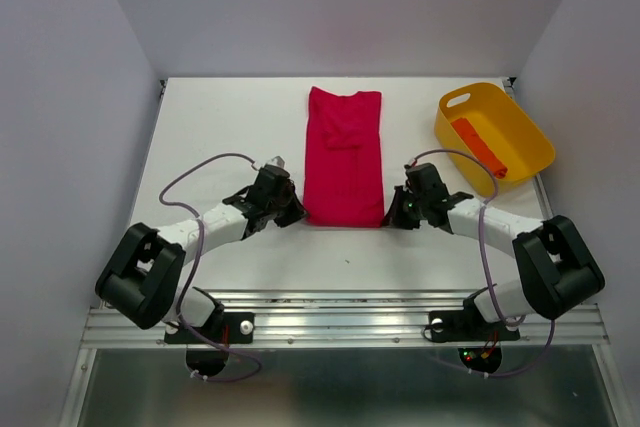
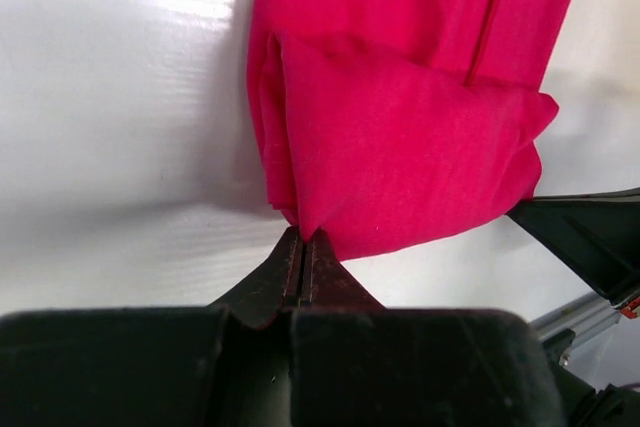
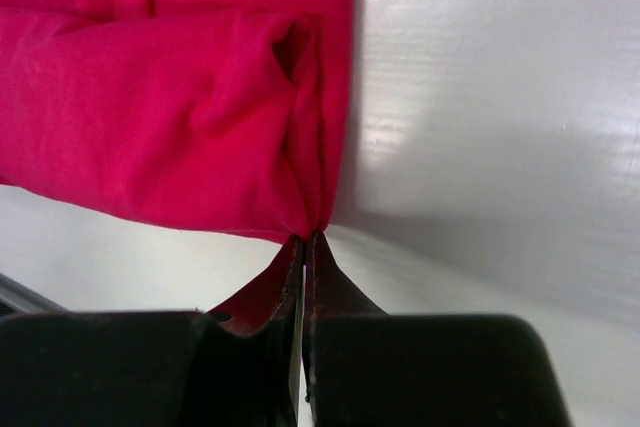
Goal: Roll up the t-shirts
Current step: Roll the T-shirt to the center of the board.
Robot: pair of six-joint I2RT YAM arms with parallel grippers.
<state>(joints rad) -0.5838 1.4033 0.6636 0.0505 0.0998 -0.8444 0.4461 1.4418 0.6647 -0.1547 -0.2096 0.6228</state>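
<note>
White tabletop [image 1: 225,137], smooth and faintly glossy, enclosed on three sides by plain pale panels [image 1: 350,7]. At 6 o'clock sit the two arm bases. Just beyond them, the left gripper [image 2: 303,239] has its jaws pressed together on the near left corner of the red t-shirt [image 1: 343,152], and the right gripper [image 3: 304,239] pinches the near right corner likewise. The shirt lies at table centre, folded into a long strip running toward 12 o'clock. At 2 o'clock a yellow tub [image 1: 536,134] holds an orange-red rolled shirt [image 1: 478,145]. Risks: each pinch takes only the corner tip, so inner layers may slip free. Unequal travel of the arms would skew the roll. On so slick a surface the strip may slide instead of turning.
</note>
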